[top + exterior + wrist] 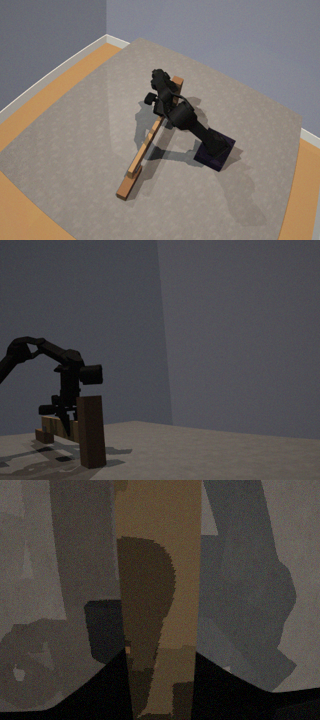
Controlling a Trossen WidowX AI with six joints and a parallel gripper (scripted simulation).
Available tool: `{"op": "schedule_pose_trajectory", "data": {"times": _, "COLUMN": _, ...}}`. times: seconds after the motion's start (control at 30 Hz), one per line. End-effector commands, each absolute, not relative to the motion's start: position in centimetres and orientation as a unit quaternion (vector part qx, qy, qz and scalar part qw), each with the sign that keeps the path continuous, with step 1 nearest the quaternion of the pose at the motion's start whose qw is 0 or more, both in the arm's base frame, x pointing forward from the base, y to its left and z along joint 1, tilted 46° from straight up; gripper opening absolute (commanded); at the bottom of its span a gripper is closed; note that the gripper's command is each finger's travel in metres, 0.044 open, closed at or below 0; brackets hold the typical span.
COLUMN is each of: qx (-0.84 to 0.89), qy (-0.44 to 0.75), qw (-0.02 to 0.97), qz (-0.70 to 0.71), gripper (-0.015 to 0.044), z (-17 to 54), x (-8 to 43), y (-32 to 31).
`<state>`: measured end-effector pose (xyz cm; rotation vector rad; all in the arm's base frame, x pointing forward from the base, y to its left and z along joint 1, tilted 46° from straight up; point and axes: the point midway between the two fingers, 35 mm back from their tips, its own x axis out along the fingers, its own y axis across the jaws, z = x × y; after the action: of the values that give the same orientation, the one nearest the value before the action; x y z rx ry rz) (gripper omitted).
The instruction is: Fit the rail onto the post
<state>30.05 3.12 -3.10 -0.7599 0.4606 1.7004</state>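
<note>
The long light-wood rail [140, 155] [58, 424] [172, 510] is off the table at its near end and looks roughly level. Its far end sits at the bracket [44, 429] on the low footboard block [125, 188] [45, 437]. My gripper [71, 427] [154, 648] is shut on the rail near its post end, with a finger on each side. The brown post [178, 80] [91, 431] stands upright by that end. In the exterior view the post covers the rail's end; in the top view the arm covers it. The pegs, the holes and any gap are hidden.
The arm's dark base [214, 157] stands on the grey table [85, 124] to the right of the rail in the top view. The arm arches over to the rail's post end. Shadows lie on both sides of the rail.
</note>
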Motion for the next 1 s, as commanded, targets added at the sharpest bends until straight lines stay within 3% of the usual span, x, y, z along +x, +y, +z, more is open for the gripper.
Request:
{"op": "schedule_pose_trajectory", "data": {"times": 0.0, "qx": -0.327, "qy": 0.196, "qw": 0.577, "qz": 0.722, "gripper": 0.0000, "z": -3.10, "x": 30.41, "y": 2.71}}
{"op": "schedule_pose_trajectory", "data": {"times": 0.97, "qx": -0.328, "qy": 0.196, "qw": 0.577, "qz": 0.722, "gripper": 0.0000, "z": -3.75, "x": 30.57, "y": 2.16}}
